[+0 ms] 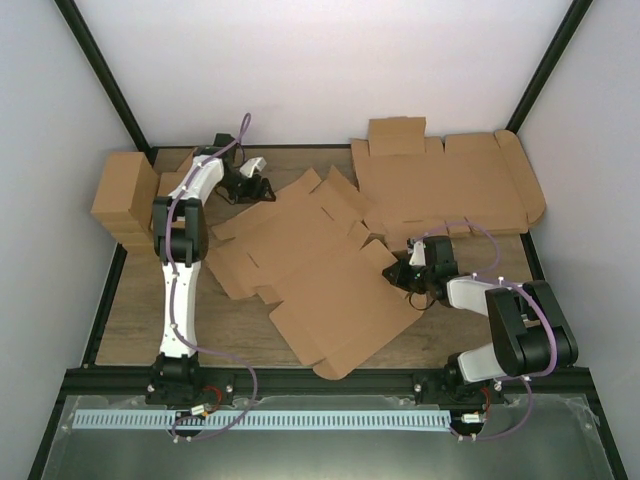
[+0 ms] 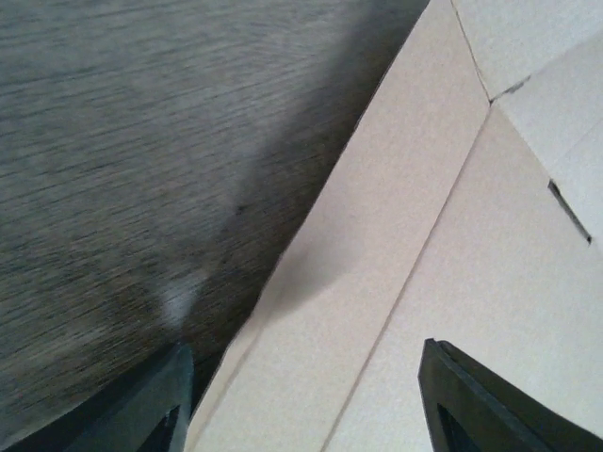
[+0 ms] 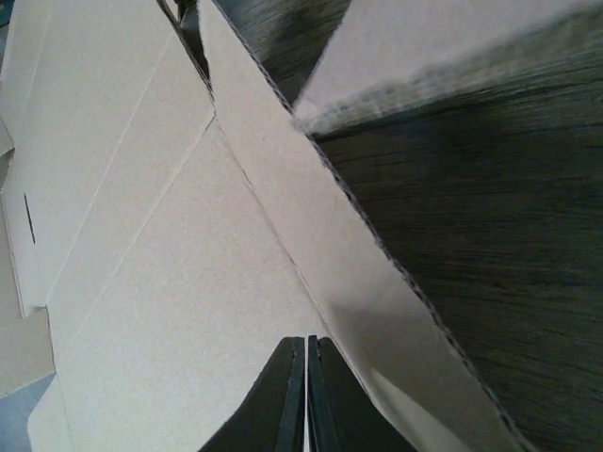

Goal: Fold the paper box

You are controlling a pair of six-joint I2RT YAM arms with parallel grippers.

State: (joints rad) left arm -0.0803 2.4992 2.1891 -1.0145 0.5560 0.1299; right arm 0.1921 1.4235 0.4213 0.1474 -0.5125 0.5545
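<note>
While the box (image 1: 320, 280) lies flat in the middle of the surface (image 1: 135, 315), my left tool (image 2: 306, 391) stands open astride its far-left flap (image 2: 367, 273), my right tool (image 3: 307, 356) shut near the right edge; I should bite past the crease (image 2: 405, 282).

This is looking like a robotics lab test cell, not a home. White panels (image 1: 320, 60) and black frame posts (image 1: 100, 70) are closing in the wooden table (image 1: 130, 320) on three sides. Two white robot arms (image 1: 178, 290) are standing bolted to a black rail (image 1: 330, 378) at the table's near edge, with a slotted cable duct (image 1: 260, 420) running just outside that edge. Stacked cartons (image 1: 125, 195) are sitting at the table's far left corner.
</note>
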